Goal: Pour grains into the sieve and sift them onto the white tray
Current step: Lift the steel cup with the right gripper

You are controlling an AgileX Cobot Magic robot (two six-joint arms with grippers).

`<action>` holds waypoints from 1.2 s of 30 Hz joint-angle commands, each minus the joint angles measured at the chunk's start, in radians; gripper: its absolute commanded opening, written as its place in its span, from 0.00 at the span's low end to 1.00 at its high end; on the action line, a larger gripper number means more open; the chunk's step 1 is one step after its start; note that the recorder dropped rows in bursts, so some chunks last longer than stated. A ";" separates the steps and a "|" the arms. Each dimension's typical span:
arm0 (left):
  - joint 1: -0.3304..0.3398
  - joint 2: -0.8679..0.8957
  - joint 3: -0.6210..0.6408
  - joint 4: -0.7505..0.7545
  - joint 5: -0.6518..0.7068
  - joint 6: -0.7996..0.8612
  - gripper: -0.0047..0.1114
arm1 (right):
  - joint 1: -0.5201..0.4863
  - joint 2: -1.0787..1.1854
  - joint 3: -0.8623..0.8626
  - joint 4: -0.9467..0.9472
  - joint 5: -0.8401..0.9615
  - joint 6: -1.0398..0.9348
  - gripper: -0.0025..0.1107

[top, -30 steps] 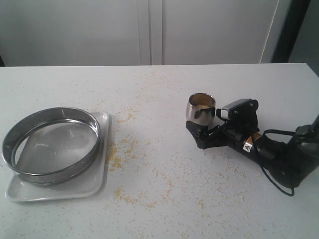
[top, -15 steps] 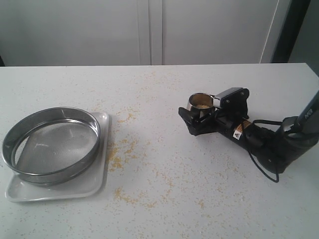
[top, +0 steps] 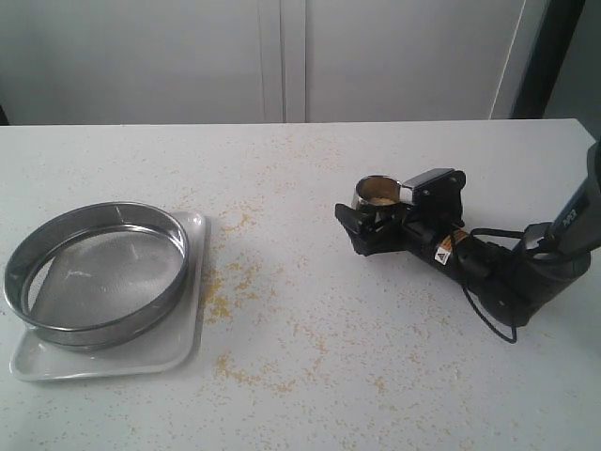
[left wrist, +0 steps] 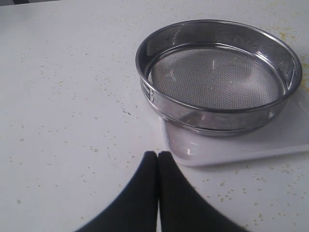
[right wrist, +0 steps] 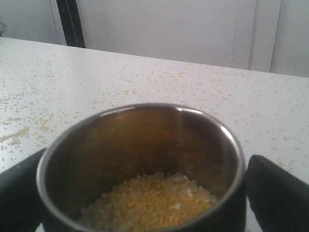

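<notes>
Right wrist view shows the cup [right wrist: 145, 145], part full of grains [right wrist: 149, 200], standing between the right gripper's [right wrist: 145, 191] wide-spread jaws; contact cannot be told. Left gripper [left wrist: 158, 159] is closed and empty, near the tray's [left wrist: 289, 140] corner. Sieve [left wrist: 217, 77] rests on the tray. Loose grains speckle the table [top: 300, 169]

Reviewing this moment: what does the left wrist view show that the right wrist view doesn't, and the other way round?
Only the left wrist view: the sieve sitting on the white tray, with the shut left end effector clear of both. Only the right wrist view: a steel cup part-filled with grains, the open right end effector flanking it. Both: the white table, scattered with loose grains.
</notes>
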 commanded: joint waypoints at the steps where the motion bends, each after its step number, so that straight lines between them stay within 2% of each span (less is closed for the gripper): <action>1: 0.005 -0.004 0.004 0.000 0.000 0.000 0.04 | 0.001 -0.001 -0.004 -0.007 -0.008 0.000 0.88; 8: 0.005 -0.004 0.004 0.000 0.000 0.000 0.04 | 0.001 -0.001 -0.004 -0.011 -0.004 -0.085 0.79; 10: 0.005 -0.004 0.004 0.000 0.000 0.000 0.04 | 0.001 -0.001 -0.004 -0.034 0.007 -0.082 0.68; 13: 0.005 -0.004 0.004 0.000 0.000 0.000 0.04 | 0.001 -0.001 -0.004 -0.101 0.075 -0.079 0.37; 15: 0.005 -0.004 0.004 0.000 0.000 0.000 0.04 | 0.001 -0.001 -0.004 -0.103 0.092 -0.079 0.20; 19: 0.005 -0.004 0.004 0.000 0.000 0.000 0.04 | 0.001 -0.001 -0.004 -0.103 0.092 -0.078 0.02; 29: 0.005 -0.004 0.004 0.000 0.000 0.000 0.04 | 0.001 -0.018 -0.004 -0.095 0.072 -0.078 0.02; 36: 0.005 -0.004 0.004 0.000 0.000 0.000 0.04 | 0.001 -0.121 0.014 -0.115 0.090 -0.027 0.02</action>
